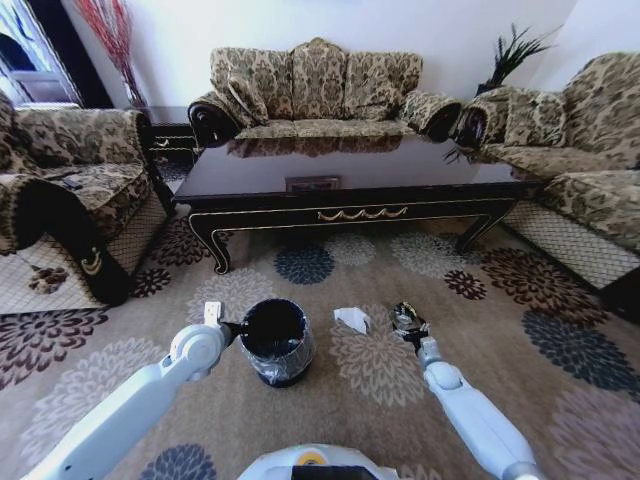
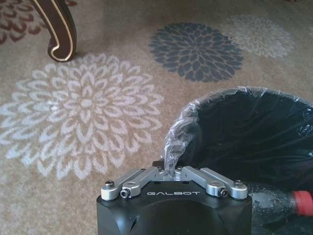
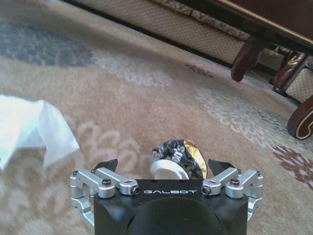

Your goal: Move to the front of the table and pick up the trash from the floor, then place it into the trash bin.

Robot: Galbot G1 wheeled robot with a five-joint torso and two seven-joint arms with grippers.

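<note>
Floral carpet (image 1: 380,370) spreads before the table (image 1: 340,175), a glossy dark-brown piece with gold trim, ringed by patterned sofas (image 1: 315,85). Trash bin (image 1: 275,340), black with a clear liner, stands on the carpet in front of the table; the left gripper (image 2: 170,171) sits at its rim, jaws closed together pinching the liner's edge. Inside the bin lies a clear bottle with a red cap (image 2: 303,201). Right gripper (image 3: 164,169) is low over the carpet, jaws spread wide on either side of a small crushed shiny can (image 3: 178,157); whether they touch it cannot be told. Crumpled white paper (image 1: 352,319) lies on the carpet between bin and right gripper
</note>
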